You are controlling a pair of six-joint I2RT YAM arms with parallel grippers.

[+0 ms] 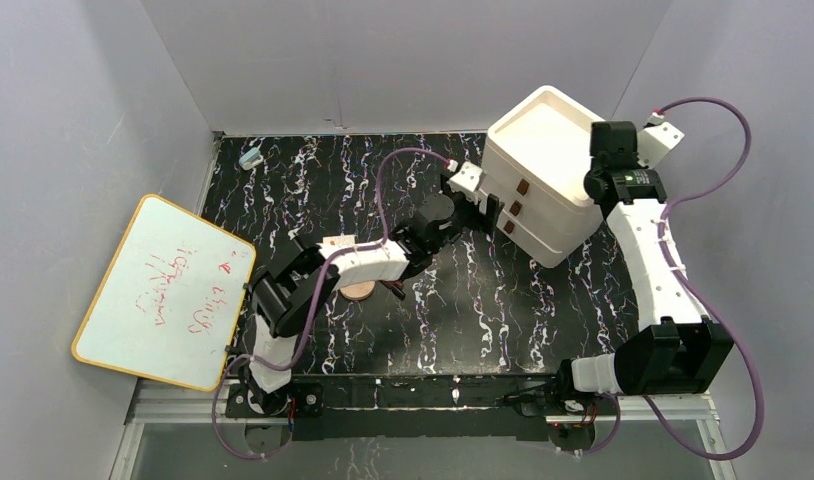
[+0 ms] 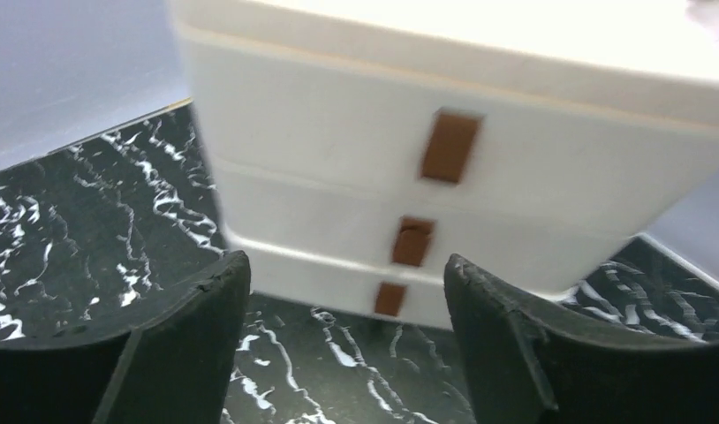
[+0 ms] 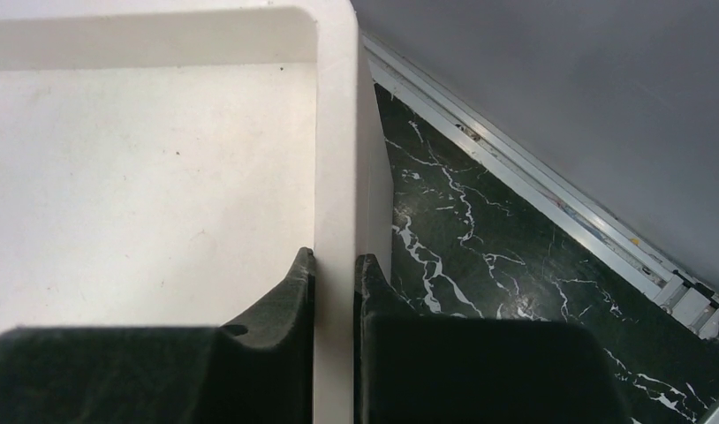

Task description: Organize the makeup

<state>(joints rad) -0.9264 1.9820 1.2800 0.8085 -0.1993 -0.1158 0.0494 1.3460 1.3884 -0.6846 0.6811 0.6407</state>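
Observation:
Of the makeup, a round copper-pink disc (image 1: 360, 291), a pale square palette and a dark red item show, lying on the black marbled table and partly covered by my left arm. My left gripper (image 1: 490, 212) (image 2: 347, 283) is open and empty. It faces the front of the white three-drawer box (image 1: 543, 165) (image 2: 338, 177), just short of the brown handles (image 2: 413, 240). All three drawers look pushed in. My right gripper (image 1: 598, 158) (image 3: 335, 261) is shut on the box's top rim (image 3: 334, 159) at its right side, one finger inside the shallow top tray and one outside.
A whiteboard (image 1: 163, 290) with red writing leans at the left edge of the table. A small light-blue object (image 1: 250, 157) lies at the far left corner. Grey walls close in the table on three sides; the box stands near the right wall.

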